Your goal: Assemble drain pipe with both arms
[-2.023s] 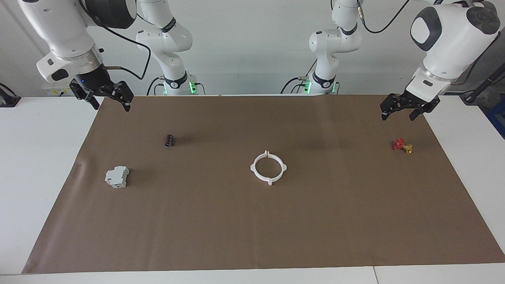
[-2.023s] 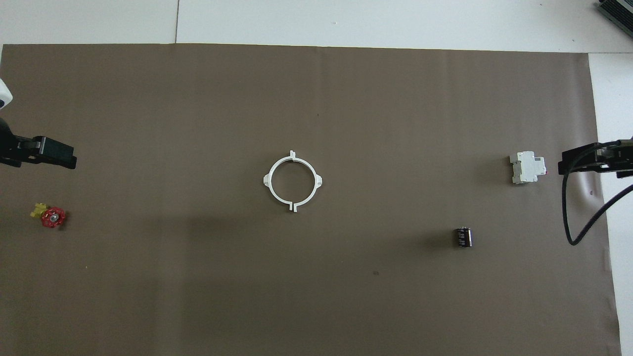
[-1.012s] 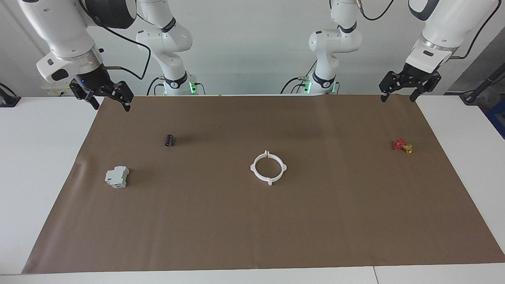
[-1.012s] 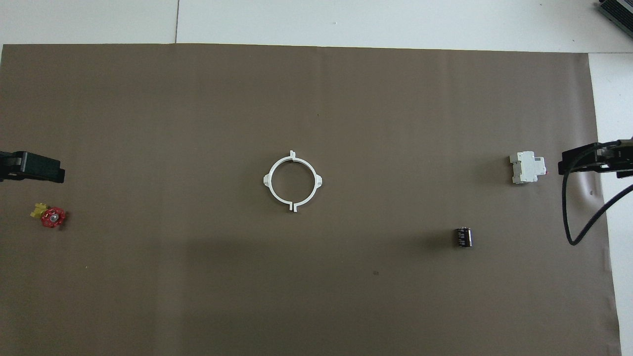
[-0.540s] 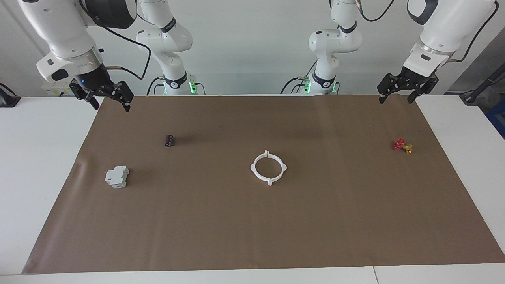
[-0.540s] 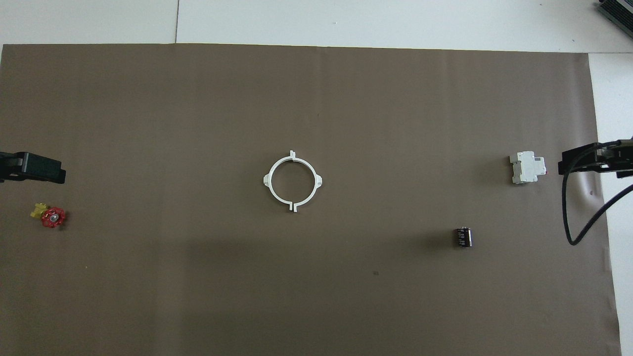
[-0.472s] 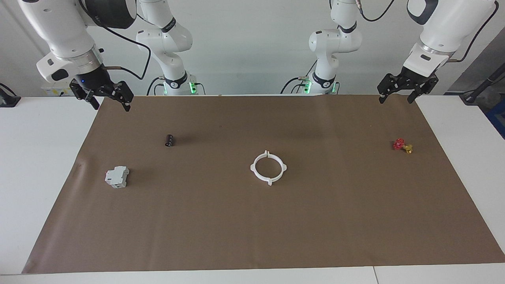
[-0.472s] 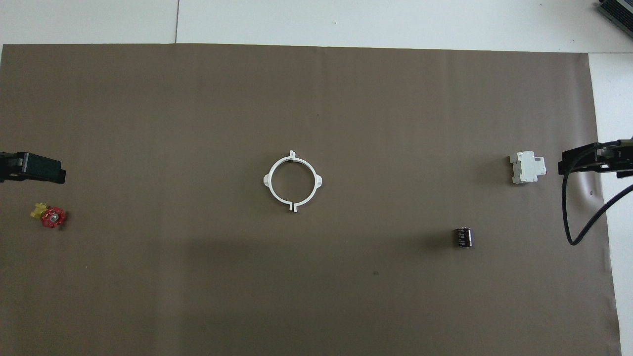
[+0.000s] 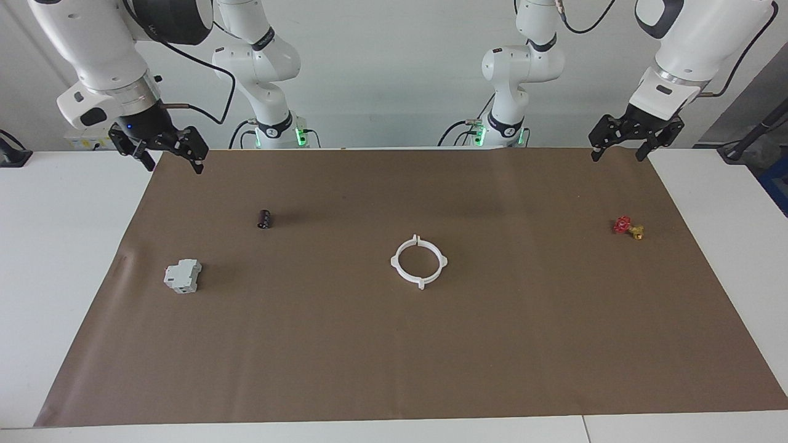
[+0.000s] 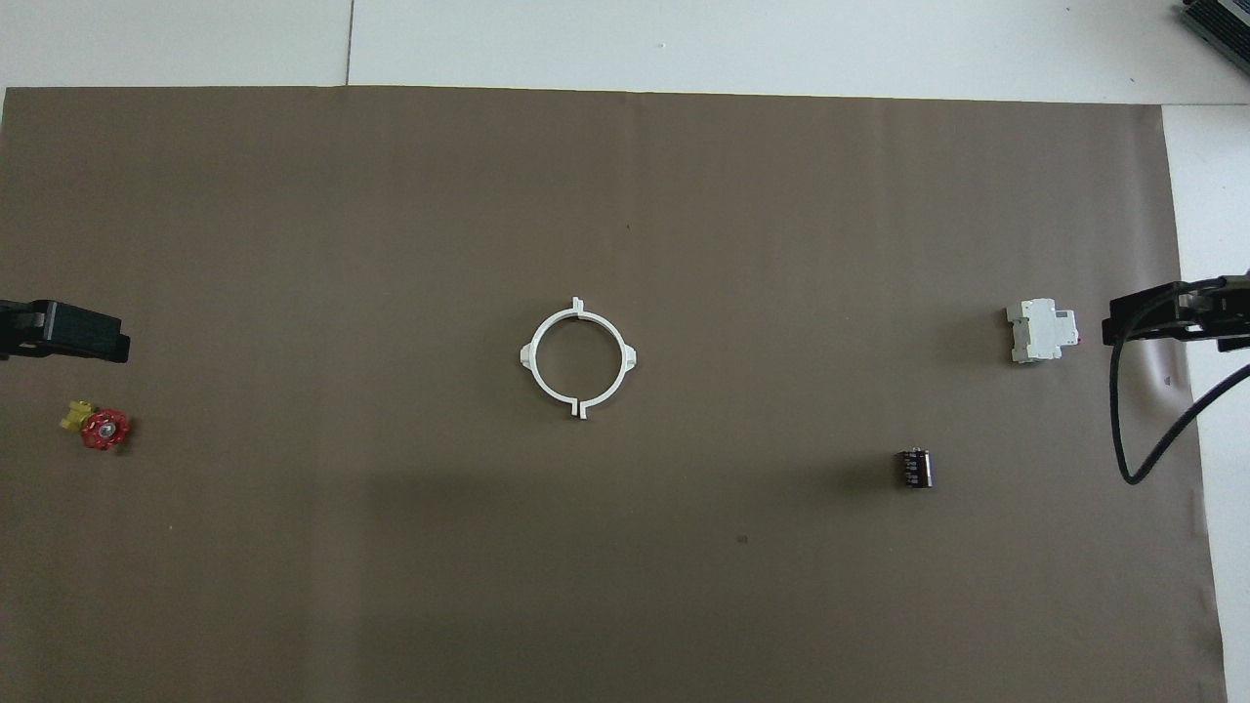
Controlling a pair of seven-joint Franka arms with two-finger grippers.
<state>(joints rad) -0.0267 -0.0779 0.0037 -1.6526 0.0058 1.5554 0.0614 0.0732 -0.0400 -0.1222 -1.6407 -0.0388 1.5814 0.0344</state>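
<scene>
Two grippers hang over the table's corners nearest the robots, the left gripper (image 9: 630, 143) and right gripper (image 9: 165, 155) both spread open and empty. One dark cylinder (image 9: 264, 218) and one red-and-yellow valve (image 9: 628, 227) come next. Farther out, one ring (image 9: 418, 261) lies mid-table with halves joined, and one grey box (image 9: 182, 275). No writing is readable.

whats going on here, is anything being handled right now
Nothing is being held. The drain pipe lies in the middle of the brown mat, its two white half-rings set together as one ring. The left gripper and the right gripper hang open and empty in the air at their own ends of the table, well away from the ring. A grey-white block, a small dark cylinder and a red and yellow valve lie untouched on the mat.
</scene>
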